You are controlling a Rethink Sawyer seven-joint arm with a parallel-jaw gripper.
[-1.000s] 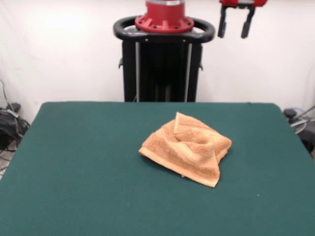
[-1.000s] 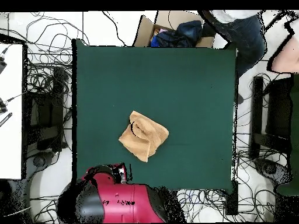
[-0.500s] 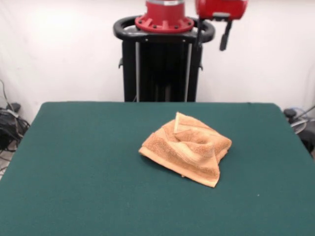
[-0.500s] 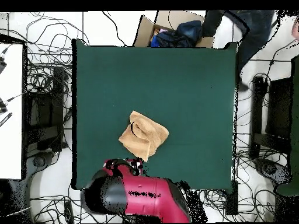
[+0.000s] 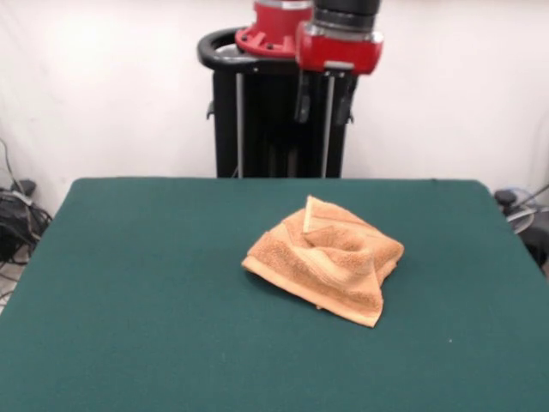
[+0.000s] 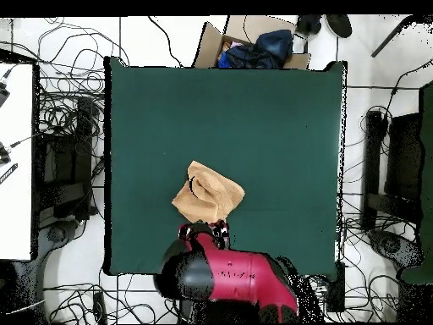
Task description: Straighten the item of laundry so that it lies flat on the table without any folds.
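The orange-tan towel (image 5: 328,260) lies crumpled and folded over itself near the middle of the dark green table (image 5: 154,292). One corner stands up at its far side. It also shows in the overhead view (image 6: 208,196). My gripper (image 5: 322,98) hangs high above the table's far edge, in front of the pedestal, above and behind the towel. Its two dark fingers (image 5: 302,97) point down with a gap between them and hold nothing. In the overhead view the gripper (image 6: 205,229) sits just below the towel's near edge.
The black pedestal (image 5: 283,120) stands behind the table's far edge. In the overhead view a cardboard box with blue cloth (image 6: 254,44) lies beyond the table's top edge, cables cover the floor around it, and a white bench (image 6: 15,161) stands at the left.
The arm has swung from the front view's upper right to in front of the pedestal and come lower. The towel has not moved. The person at the overhead view's top right has stepped back, with only the shoes still showing.
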